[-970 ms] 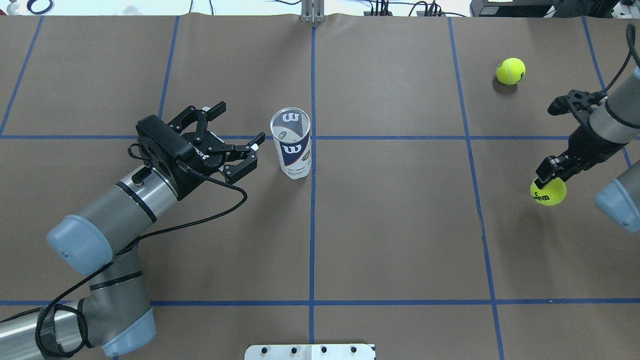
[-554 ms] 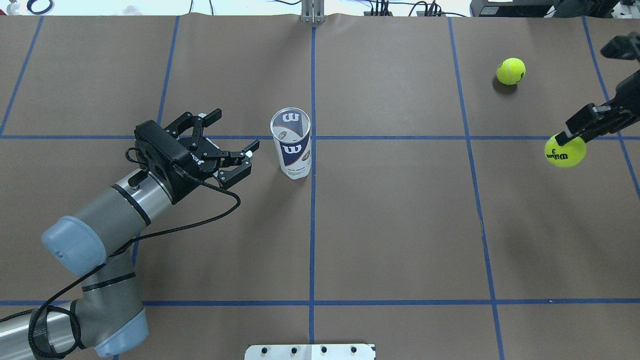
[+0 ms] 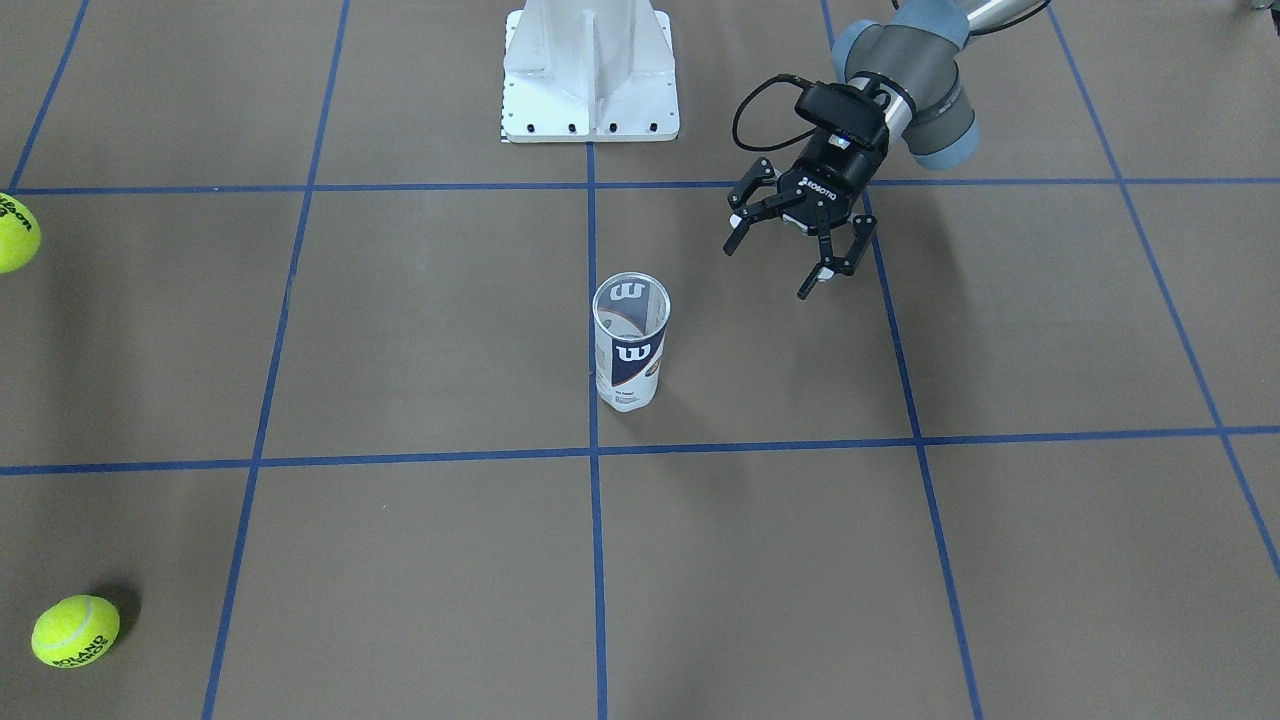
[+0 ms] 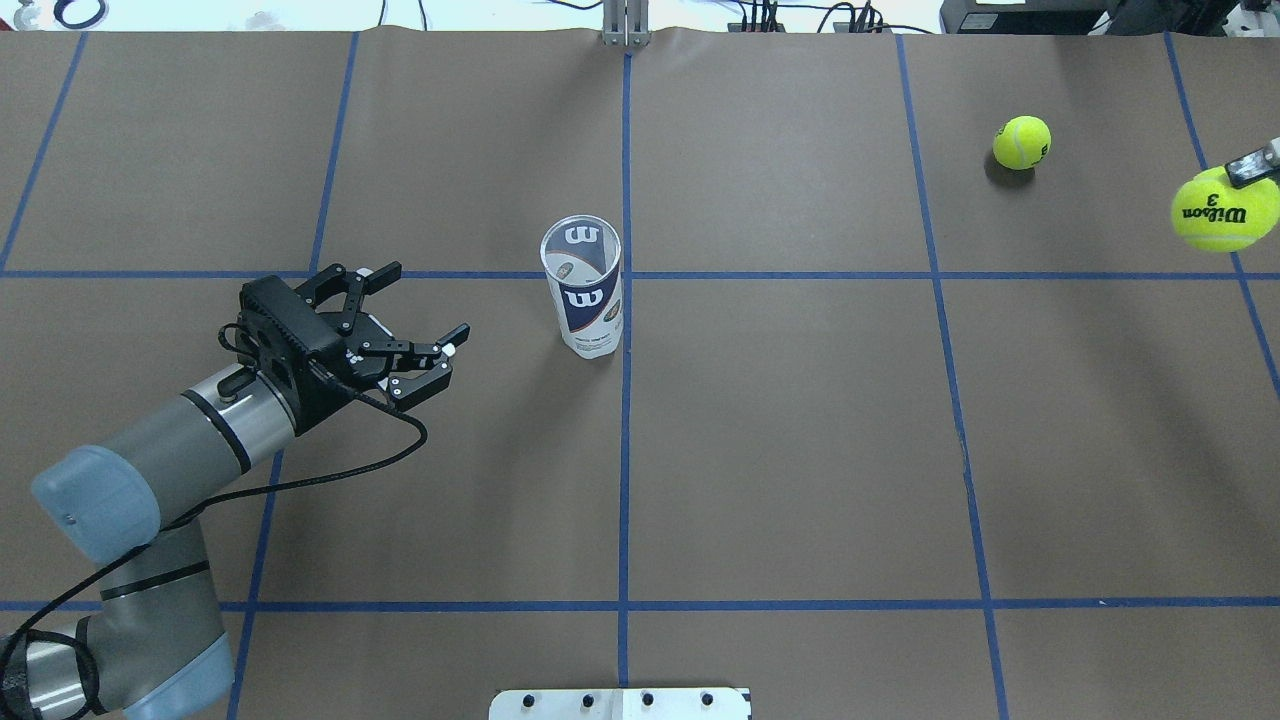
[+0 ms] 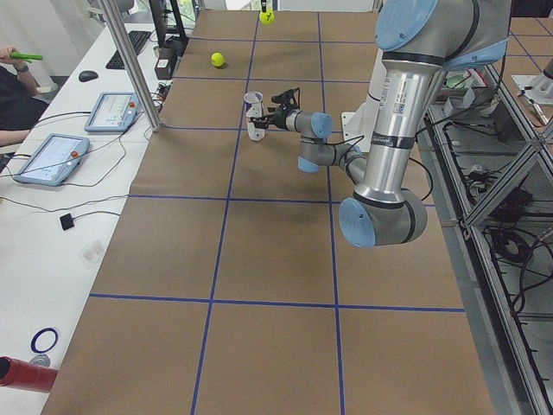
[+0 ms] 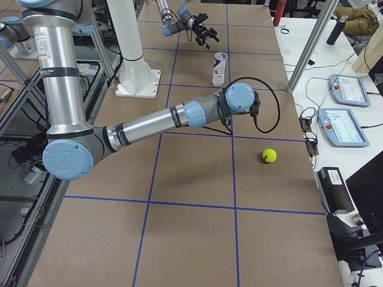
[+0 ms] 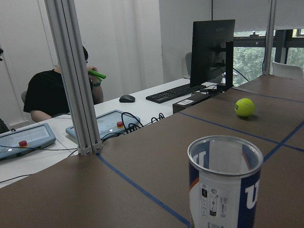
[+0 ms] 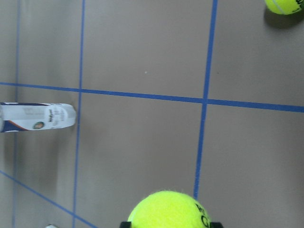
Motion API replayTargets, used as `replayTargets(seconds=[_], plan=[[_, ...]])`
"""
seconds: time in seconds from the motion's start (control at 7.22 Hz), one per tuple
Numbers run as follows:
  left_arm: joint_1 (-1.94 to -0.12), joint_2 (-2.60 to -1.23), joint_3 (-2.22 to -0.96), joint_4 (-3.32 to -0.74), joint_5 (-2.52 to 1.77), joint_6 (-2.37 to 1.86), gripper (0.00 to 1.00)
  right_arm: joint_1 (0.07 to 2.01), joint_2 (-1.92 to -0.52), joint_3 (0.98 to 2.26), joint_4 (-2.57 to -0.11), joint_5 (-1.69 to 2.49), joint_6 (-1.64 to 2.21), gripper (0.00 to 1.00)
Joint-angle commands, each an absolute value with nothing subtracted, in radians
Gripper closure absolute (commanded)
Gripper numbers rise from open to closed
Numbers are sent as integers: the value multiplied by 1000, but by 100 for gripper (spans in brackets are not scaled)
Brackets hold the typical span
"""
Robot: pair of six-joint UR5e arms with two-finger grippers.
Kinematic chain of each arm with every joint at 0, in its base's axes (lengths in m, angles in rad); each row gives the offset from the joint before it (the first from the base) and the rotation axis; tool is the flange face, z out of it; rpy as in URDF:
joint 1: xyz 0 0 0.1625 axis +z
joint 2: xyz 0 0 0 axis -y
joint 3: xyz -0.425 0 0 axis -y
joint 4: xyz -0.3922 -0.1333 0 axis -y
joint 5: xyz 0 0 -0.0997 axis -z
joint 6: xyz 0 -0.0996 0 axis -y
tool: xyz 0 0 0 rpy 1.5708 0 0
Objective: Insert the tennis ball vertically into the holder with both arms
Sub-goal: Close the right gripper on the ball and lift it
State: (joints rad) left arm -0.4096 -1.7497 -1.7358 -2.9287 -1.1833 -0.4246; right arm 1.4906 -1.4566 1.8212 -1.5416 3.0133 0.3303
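The holder point(image 4: 583, 300) is a clear tube with a navy-and-white label. It stands upright and open-topped near the table's middle, and shows in the front view point(image 3: 630, 345) and close up in the left wrist view point(image 7: 225, 185). My left gripper point(image 4: 425, 300) is open and empty, well to the left of the holder, also seen in the front view point(image 3: 768, 272). My right gripper point(image 8: 170, 223) is shut on a yellow Wilson tennis ball point(image 4: 1224, 208), held in the air at the table's far right edge. Only one fingertip point(image 4: 1250, 168) shows overhead.
A second tennis ball point(image 4: 1021, 142) lies loose on the table at the far right, also in the front view point(image 3: 75, 630). The white robot base point(image 3: 590, 70) stands at the near edge. An aluminium post point(image 7: 71, 76) and operators' desks stand beyond the table's far edge.
My right gripper has lifted the Wilson ball and carried it farther away and to the right edge. My left gripper has drawn back to the left, away from the holder, still open.
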Motion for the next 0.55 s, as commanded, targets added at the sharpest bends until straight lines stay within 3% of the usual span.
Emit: replayTargets(seconds=[0.0, 0.42], plan=[[-410, -1694, -1729, -2928, -1215, -430, 1, 1540, -1454, 1821, -1542, 3097, 330, 100], [-411, -1643, -1736, -2922, -1273, -459, 1, 1603, -1419, 1821, -1545, 3153, 389, 100]])
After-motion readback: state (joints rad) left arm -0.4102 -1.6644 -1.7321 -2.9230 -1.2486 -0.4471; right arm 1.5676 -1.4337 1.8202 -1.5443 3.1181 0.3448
